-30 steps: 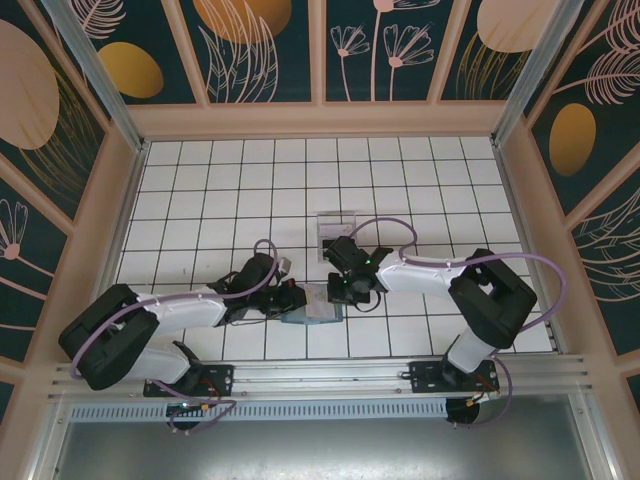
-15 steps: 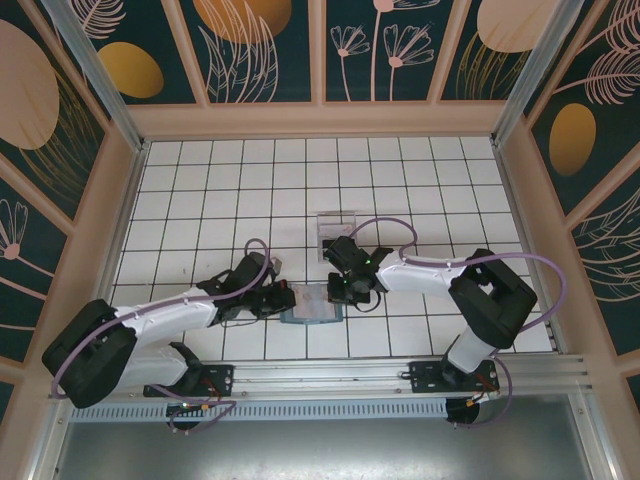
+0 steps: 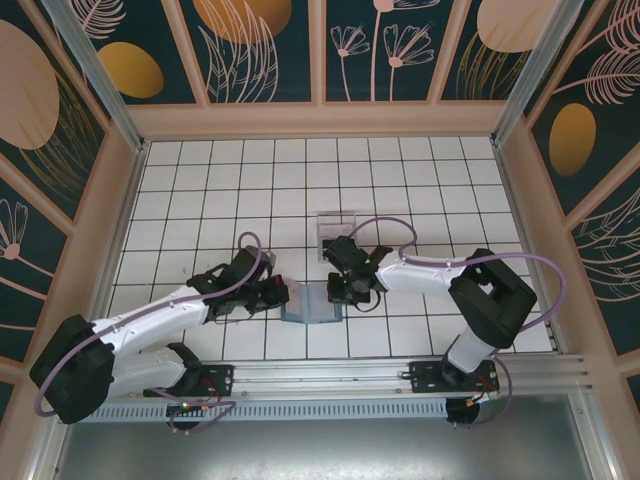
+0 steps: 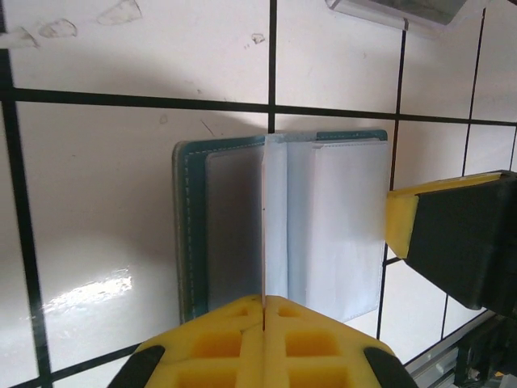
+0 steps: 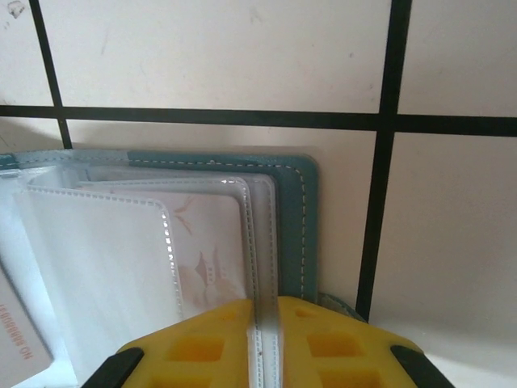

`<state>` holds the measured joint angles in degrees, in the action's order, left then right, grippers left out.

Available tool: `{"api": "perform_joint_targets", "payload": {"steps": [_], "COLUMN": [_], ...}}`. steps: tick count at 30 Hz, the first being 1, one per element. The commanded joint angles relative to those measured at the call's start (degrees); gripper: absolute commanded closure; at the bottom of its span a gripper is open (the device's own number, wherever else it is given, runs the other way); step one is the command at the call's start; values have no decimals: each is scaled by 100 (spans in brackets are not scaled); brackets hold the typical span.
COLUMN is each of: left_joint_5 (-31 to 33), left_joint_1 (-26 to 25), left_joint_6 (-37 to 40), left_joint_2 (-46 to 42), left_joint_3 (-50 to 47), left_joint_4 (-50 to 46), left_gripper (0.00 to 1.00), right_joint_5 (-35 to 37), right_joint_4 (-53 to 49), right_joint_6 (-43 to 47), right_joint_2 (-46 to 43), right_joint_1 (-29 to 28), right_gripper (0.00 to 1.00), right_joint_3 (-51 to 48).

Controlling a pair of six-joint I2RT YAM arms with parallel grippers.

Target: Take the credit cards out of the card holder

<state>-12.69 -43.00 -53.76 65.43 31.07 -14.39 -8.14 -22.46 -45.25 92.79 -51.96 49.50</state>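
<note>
The teal card holder (image 3: 312,305) lies open on the white tiles between my two grippers. In the left wrist view its teal cover (image 4: 188,226) lies at the left and pale sleeves spread to the right. My left gripper (image 4: 264,301) is shut on a thin pale credit card (image 4: 264,218), seen edge-on and standing up from the holder's middle. My right gripper (image 5: 266,311) is shut on the stitched edge of a clear sleeve, just inside the teal cover (image 5: 292,218). A corner of a card with red print (image 5: 18,343) shows at the lower left. From above, the left gripper (image 3: 283,296) and right gripper (image 3: 340,293) flank the holder.
A clear plastic tray (image 3: 336,226) stands less than a tile beyond the holder; its edge (image 4: 404,10) shows at the top right of the left wrist view. Wooden walls enclose the tiled floor (image 3: 200,200). An aluminium rail (image 3: 320,375) runs along the near edge.
My left arm has drawn back to the left, gripper still shut, uncovering more of the open holder. The right arm has stayed in place.
</note>
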Motion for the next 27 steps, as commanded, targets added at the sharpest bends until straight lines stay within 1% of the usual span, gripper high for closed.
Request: {"api": "perform_joint_targets", "payload": {"steps": [1,7,10,12,18,20,23,27], "left_joint_5": [226,439,615,682,856,997,1259,1120], "left_joint_1": [43,41,44,42,38,41,46,45], "left_joint_6": [180,416,796,1285,3343,3995,4770,5818], "left_joint_2": [-171,-180,-30,94,391,526,753,1283], "left_joint_3": [253,634,944,1200,2017,2311,2734,3359], "left_joint_4": [-512,-885,-1061,-1138,-1257,-1349,-1409,-1600], "left_gripper": [97,97,98,99,100,100,100,100], "right_joint_5": [340,451,536,563,584,585,551,610], "right_joint_4": [-418,-563,-669,-737,-828,-839,-838,-933], "right_joint_6": [101,98,113,140,174,166,193,275], "right_joint_2": [66,-6,-90,-166,-430,-560,-735,-1024], "right_joint_1": [10,11,20,37,119,165,249,446], "right_gripper": [82,73,71,71,71,71,70,70], "right_joint_3": [67,143,196,227,257,238,201,148]}}
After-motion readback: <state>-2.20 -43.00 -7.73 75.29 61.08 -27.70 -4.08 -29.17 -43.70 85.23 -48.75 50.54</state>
